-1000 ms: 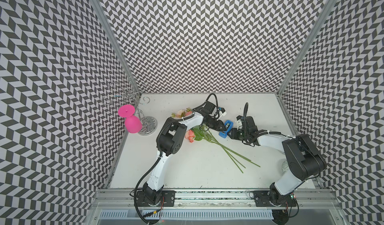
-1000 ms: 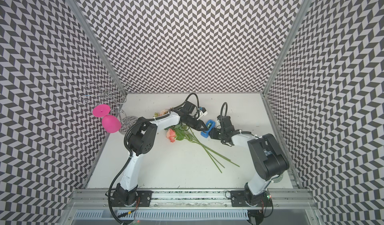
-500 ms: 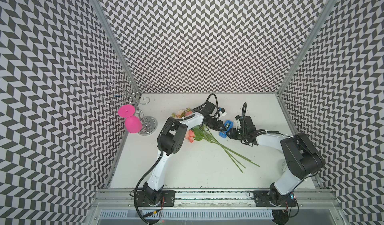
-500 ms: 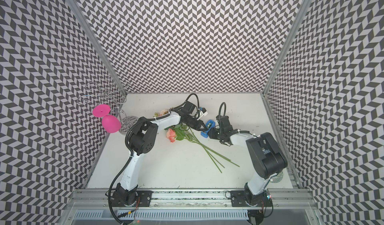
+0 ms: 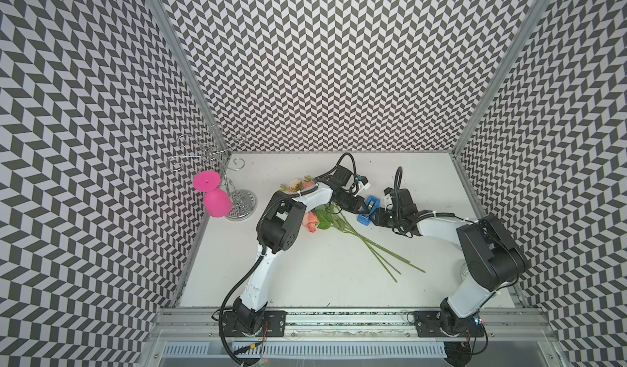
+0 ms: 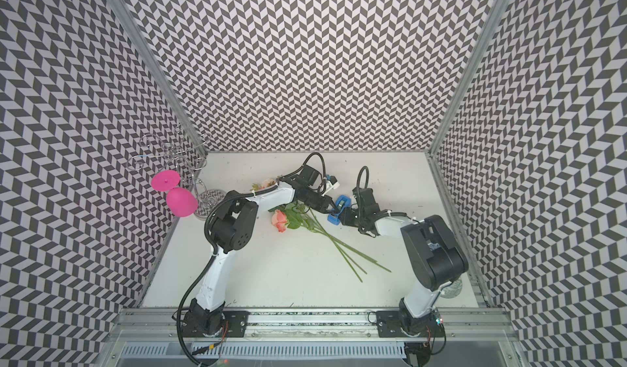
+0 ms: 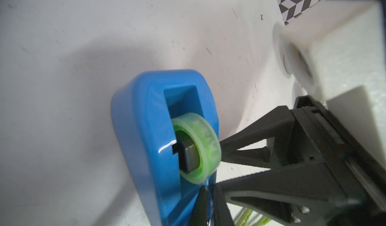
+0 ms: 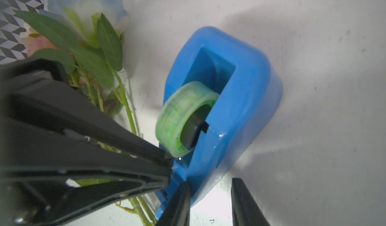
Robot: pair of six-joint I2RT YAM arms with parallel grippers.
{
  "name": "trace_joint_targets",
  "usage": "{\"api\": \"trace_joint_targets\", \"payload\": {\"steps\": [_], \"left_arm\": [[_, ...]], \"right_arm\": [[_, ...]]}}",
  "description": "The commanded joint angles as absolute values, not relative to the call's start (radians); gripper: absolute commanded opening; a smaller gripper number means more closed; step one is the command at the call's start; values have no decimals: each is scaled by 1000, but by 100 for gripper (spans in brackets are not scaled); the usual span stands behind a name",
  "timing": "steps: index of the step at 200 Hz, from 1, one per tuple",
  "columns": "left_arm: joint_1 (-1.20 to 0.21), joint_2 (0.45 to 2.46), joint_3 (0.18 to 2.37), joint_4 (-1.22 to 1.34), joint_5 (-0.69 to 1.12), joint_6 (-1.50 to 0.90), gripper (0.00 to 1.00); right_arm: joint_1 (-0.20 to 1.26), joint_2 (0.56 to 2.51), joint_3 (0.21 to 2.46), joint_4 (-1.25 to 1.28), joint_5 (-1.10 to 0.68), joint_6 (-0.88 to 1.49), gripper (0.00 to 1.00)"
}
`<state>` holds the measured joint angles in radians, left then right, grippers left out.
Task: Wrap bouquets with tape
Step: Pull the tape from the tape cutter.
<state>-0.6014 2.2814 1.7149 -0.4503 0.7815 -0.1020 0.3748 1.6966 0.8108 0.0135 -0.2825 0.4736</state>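
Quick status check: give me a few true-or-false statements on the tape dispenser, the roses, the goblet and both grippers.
1. The left gripper is shut, its fingers right beside the tape roll. True.
2. The tape roll lies outside the blue dispenser. False: it sits in the dispenser's slot.
3. The roses lie on the table. True.
4. The pink goblet stands upright on the table. False: it hangs upside down from the wire rack.
5. The right gripper is far from the dispenser. False: its fingers stand apart at the dispenser's end.
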Motion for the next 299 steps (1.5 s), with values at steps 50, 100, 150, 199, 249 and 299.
{"api": "trace_joint_targets", "payload": {"steps": [50,100,150,199,249,299], "left_arm": [[-609,2262,1721,-524,836,-120,0],[-607,2216,1721,-572,847,-170,0],[-607,2151,1652,-567,831,-210,0],[-614,2020,1445,-417,880,-323,0],[-643,1961,1316,-358,843,-388,0],[-674,1928,1235,-354,743,-433,0]], "right_arm": [[383,1743,832,23,-252,484,35],[385,1779,857,-15,-232,488,31],[386,1789,861,-37,-228,486,29],[387,1813,914,-116,-220,427,28],[388,1831,939,-147,-210,404,28],[390,1816,931,-149,-204,396,28]]}}
